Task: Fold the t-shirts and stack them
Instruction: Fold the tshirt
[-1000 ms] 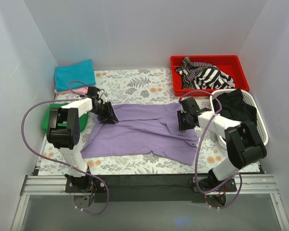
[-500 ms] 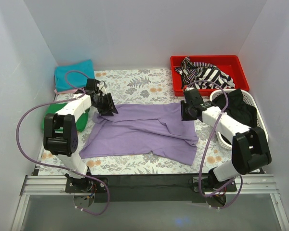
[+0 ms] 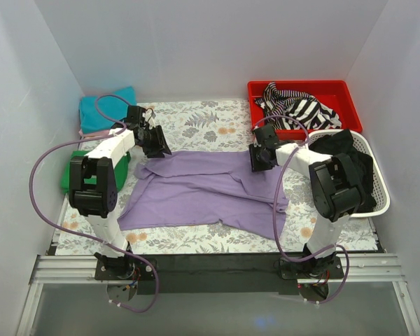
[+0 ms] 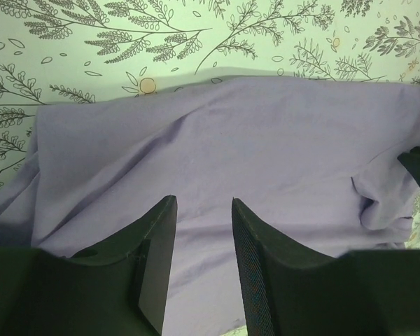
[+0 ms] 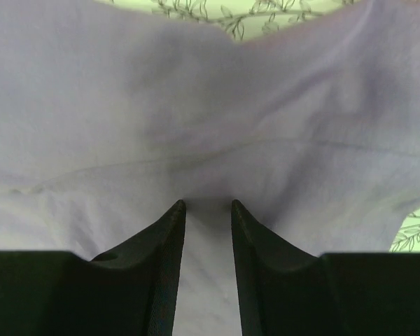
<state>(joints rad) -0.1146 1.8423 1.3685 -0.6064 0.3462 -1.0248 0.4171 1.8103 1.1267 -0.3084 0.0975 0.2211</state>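
Note:
The lavender-purple t-shirt (image 3: 203,189) lies spread and wrinkled on the floral table cover; it fills the left wrist view (image 4: 217,140) and the right wrist view (image 5: 210,105). My left gripper (image 3: 156,143) is open just behind the shirt's back left corner, with nothing between its fingers (image 4: 203,199). My right gripper (image 3: 257,159) is open at the shirt's back right edge, its tips down on the cloth (image 5: 208,203). A folded teal shirt (image 3: 106,108) lies at the back left. A folded green one (image 3: 71,175) is partly hidden by the left arm.
A red bin (image 3: 336,89) with striped black-and-white clothing (image 3: 297,108) stands at the back right. A white basket (image 3: 379,201) with dark clothing is at the right, beside the right arm. White walls close in the left, back and right sides.
Both grippers have moved toward the back of the table. The left one has left the shirt's back left corner; the right one has shifted toward the back edge.

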